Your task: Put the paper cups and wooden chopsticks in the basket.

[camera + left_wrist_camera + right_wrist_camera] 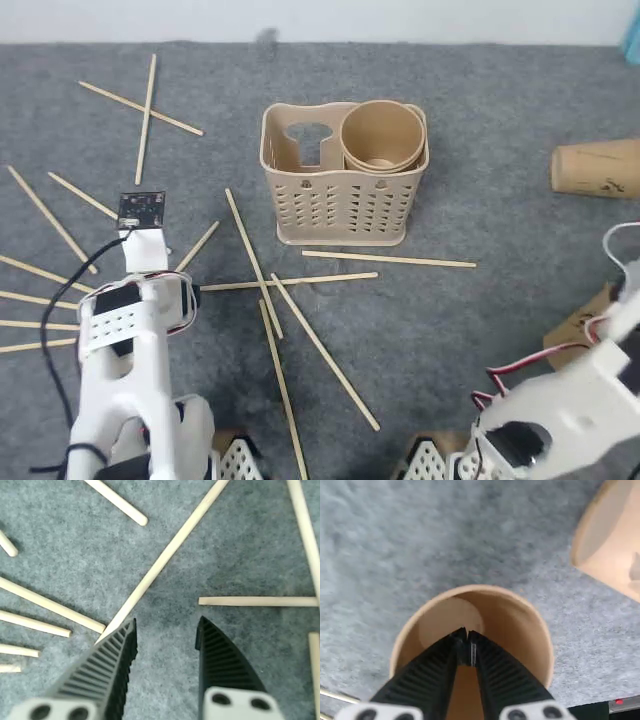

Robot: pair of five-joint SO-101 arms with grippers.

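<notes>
**Wooden chopsticks** (253,262) lie scattered and crossing on the carpet, in front of the basket (340,215) and to one side of it. The basket stands upright with a stacked cup (383,135) in one compartment. One chopstick (165,560) ends just beside a fingertip of the left gripper (167,622), whose jaws stand wide apart over bare carpet, holding nothing. A near cup (520,615) lies on its side, mouth toward the right gripper (466,633). That gripper's fingers are drawn together before the mouth, and any grip on the wall is not discernible. A far cup (597,168) lies on its side, well apart from the basket. Surface: grey carpet (500,90), with a pale strip (320,20) behind.
</notes>
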